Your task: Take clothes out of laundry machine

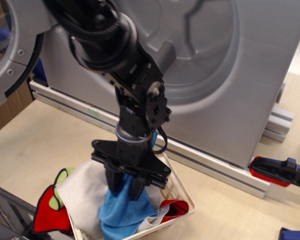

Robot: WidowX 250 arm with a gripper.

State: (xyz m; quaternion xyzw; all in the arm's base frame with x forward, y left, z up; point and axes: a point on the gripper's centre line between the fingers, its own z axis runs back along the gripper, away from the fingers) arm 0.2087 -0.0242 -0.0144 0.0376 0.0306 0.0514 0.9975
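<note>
The blue cloth (121,216) lies bunched in the small white basket (184,194), in front of the grey laundry machine (250,75). Its round drum opening (190,45) shows no cloth inside. My gripper (125,187) points down over the basket, just above the blue cloth. Its two dark fingers (113,182) stand apart, with the cloth's top between or just under them. It looks open. The black arm hides part of the drum and the basket's back.
A pale grey cloth (81,194) drapes over the basket's left side. Red (49,218) and green (56,199) cloths lie left of it, and a red piece (173,207) lies in the basket. The washer door (12,55) hangs open at left. A red-black clamp (280,170) lies right.
</note>
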